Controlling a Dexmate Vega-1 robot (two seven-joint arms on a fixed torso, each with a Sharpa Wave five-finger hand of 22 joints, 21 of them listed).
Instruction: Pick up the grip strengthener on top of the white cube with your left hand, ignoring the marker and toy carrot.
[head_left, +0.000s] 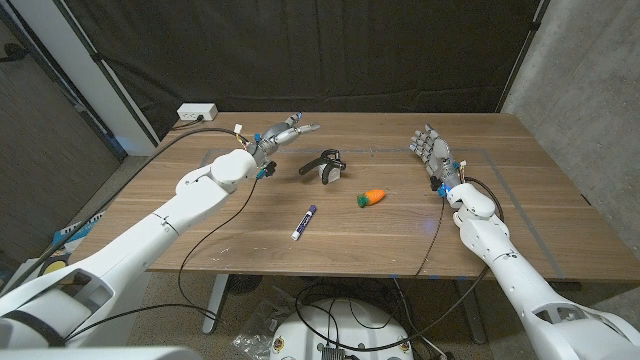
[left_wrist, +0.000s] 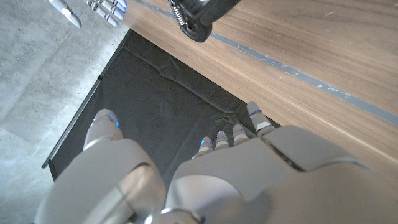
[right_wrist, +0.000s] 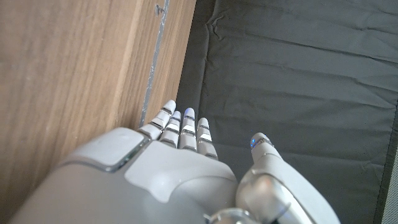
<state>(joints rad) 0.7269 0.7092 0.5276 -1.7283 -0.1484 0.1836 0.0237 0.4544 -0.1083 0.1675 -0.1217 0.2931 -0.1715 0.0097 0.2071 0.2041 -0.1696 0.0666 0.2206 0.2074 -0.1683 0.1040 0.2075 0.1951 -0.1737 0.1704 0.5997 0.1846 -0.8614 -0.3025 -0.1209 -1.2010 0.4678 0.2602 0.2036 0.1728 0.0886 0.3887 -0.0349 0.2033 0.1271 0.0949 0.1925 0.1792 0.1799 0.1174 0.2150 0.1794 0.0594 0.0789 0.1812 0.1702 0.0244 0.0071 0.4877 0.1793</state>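
The black grip strengthener (head_left: 321, 162) with its metal spring sits on a small white cube (head_left: 331, 176) at mid-table; its spring end (left_wrist: 198, 15) also appears in the left wrist view. My left hand (head_left: 283, 135) is off to the strengthener's left and slightly behind it, apart from it, fingers spread and holding nothing; its palm side fills the lower part of the left wrist view. My right hand (head_left: 433, 152) is held above the table's right side, fingers extended and empty, seen from the palm side in the right wrist view.
An orange toy carrot (head_left: 372, 196) lies right of and nearer than the cube. A white and purple marker (head_left: 304, 222) lies nearer the front edge. A white power strip (head_left: 197, 112) sits at the table's (head_left: 520, 215) back left corner. Cables trail along both arms.
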